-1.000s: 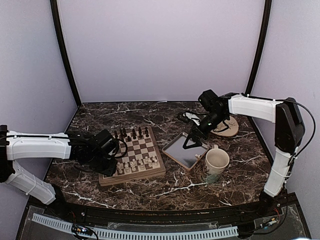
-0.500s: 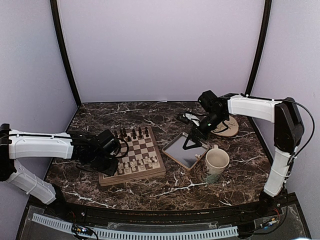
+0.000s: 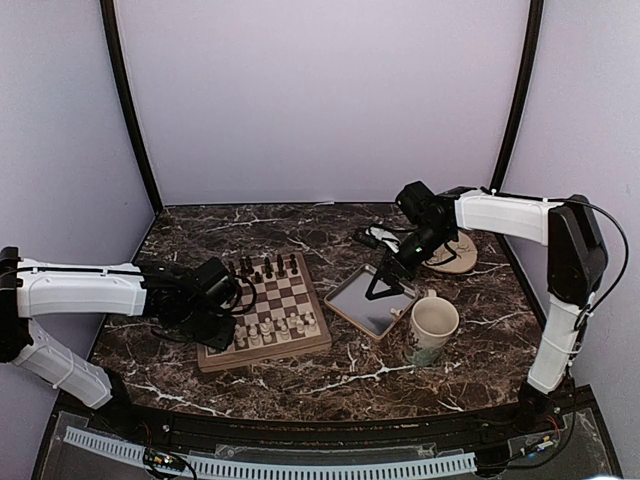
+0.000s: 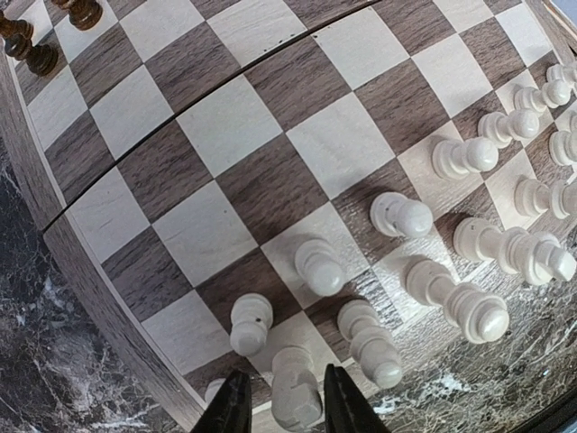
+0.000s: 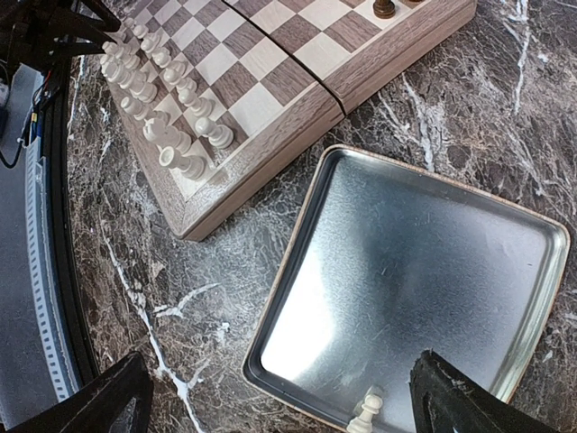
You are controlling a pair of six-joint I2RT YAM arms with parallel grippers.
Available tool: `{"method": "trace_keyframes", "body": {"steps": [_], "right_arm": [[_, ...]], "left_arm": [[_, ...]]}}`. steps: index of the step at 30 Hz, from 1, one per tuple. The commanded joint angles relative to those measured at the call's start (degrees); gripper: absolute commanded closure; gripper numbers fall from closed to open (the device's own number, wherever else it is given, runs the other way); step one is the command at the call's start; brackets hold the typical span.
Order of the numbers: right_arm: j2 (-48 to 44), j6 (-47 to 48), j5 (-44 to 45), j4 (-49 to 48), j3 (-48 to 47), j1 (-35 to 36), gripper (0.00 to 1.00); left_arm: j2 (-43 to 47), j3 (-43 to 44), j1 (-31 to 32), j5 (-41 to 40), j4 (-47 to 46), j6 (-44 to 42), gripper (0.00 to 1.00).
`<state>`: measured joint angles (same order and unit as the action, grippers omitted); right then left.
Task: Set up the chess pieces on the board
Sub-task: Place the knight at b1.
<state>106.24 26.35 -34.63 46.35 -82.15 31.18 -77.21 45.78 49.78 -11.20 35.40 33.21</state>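
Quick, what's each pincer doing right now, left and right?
Left pincer: slightly open around a white chess piece standing on the board, not gripping it.
Right pincer: wide open, empty, above the metal tray.

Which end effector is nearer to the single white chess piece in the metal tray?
Right. The right end effector hangs over the tray, near the white piece; the left end effector is away at the board.

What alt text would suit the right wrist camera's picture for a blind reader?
One cream chess piece sits at the edge of a grey metal tray, below the open right gripper. Beyond, the board holds rows of cream pieces.
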Motion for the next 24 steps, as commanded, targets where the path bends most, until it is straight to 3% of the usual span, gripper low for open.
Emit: {"method": "trace_keyframes", "body": {"steps": [1,12,16,20,22,24], "right_arm": [[0.64,0.67,-0.38,-0.02,0.24,-0.22,0.0],[-2.16,1.51,1.23,1.89,-2.38,-0.29,0.0],[-6.14,2.65,11.88,1.04,-3.69,-0.25,0.0],[-14.05,1.96,30.93,-11.49,1.0,-0.35,0.0],[-19.05,2.51,34.71,-17.93,4.1,-0.93,0.0],[-19.1,4.5,32.84,-15.68,3.07,-1.29,0.0]], "left_arm": [[0.39,1.8,0.23,-0.46,1.91,-0.3,0.7],[6.25,5.36,0.23,-2.27,6.16,-1.03,0.66],[10.74,6.72,0.14,-6.0,2.03,-5.55,0.59],[10.04,8.72,-0.3,-5.77,-7.23,-13.44,0.5],[7.23,10.8,-1.05,-5.11,-12.76,-16.33,0.46],[4.41,13.34,-1.97,-3.27,-17.62,-17.73,0.42]]}}
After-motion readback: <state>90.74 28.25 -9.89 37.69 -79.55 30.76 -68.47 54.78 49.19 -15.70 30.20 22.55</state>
